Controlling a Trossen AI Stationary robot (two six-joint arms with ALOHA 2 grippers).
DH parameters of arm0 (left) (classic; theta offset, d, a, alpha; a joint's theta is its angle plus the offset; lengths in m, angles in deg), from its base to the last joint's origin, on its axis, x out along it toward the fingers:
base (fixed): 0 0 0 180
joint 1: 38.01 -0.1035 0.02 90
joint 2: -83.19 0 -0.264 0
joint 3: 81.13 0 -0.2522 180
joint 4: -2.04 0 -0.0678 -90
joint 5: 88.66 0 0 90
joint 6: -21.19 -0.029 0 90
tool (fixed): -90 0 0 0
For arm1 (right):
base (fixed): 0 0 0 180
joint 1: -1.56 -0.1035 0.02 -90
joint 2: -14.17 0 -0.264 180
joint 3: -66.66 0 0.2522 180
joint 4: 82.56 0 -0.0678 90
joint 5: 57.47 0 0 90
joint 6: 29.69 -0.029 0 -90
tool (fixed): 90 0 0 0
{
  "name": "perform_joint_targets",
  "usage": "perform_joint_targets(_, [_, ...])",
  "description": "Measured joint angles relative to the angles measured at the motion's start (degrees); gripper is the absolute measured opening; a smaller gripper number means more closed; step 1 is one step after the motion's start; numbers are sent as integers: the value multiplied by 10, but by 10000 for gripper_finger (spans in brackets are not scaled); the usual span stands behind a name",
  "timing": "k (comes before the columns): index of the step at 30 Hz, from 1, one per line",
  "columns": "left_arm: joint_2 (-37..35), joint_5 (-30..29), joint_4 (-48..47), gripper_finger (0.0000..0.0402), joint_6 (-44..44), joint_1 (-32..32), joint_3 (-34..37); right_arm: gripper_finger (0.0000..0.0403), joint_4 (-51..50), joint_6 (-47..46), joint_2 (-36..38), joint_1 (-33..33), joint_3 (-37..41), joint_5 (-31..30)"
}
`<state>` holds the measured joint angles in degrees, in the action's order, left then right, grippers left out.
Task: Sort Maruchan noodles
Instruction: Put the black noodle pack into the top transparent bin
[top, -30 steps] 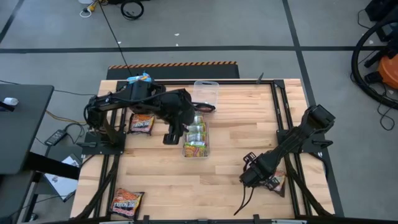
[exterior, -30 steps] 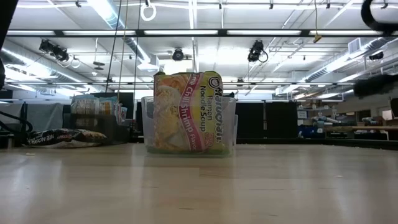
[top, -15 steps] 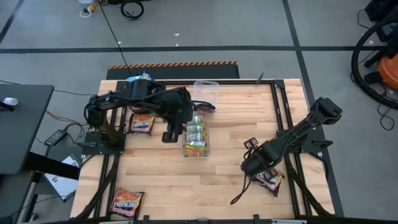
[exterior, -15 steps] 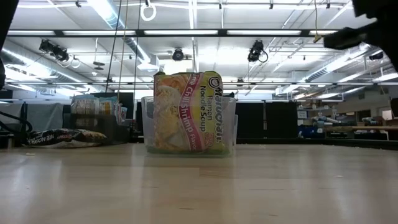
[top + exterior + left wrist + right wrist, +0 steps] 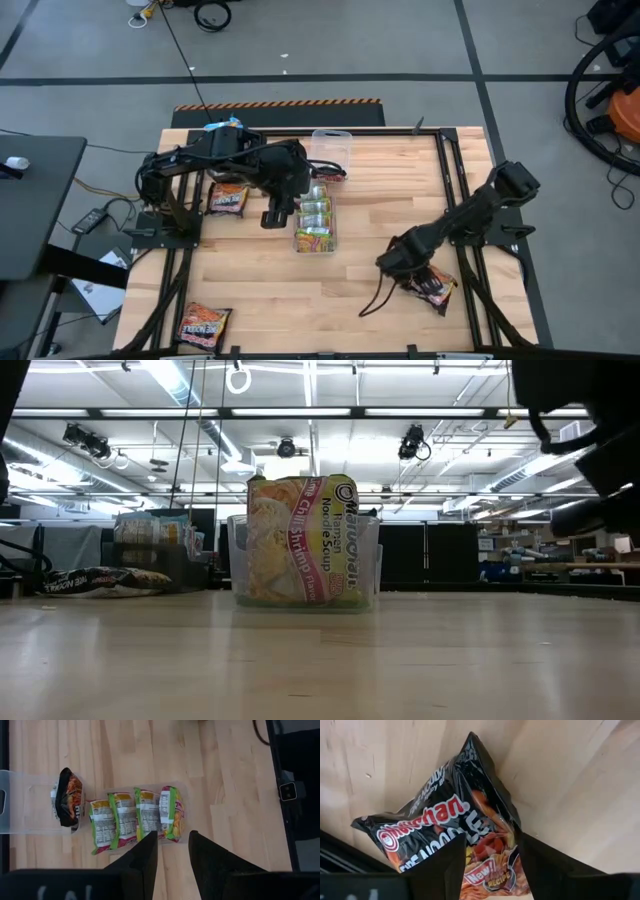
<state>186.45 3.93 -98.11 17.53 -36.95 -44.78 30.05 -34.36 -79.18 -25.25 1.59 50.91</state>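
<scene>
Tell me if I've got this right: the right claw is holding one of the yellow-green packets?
Not quite: the packet between the right gripper's fingers is dark, black and orange, not yellow-green. The right wrist view shows it. The yellow-green ones sit in the bin.

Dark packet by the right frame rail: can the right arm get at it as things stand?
Probably yes. The right gripper hangs open right over the dark packet, its fingers straddling it, and nothing lies between them.

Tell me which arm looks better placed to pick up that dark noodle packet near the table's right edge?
The right arm. Its right hand is open directly above the dark Maruchan packet. The left hand hangs open by the bin of yellow-green packets, far across the table.
</scene>
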Motion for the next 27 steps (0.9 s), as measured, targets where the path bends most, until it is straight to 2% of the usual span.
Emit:
perform_joint_targets(7, [0,0,-2,116,3,0,0,182,-5,22,-12,21,-1,41])
perform_joint_targets(17, [0,2,-1,116,0,-14,0,181,0,73,-12,54,0,40])
perform_joint_targets(23, [0,6,4,116,3,-20,0,181,11,89,-12,54,25,98])
perform_joint_targets(27, [0,6,4,116,2,-20,0,181,35,88,-12,47,39,105])
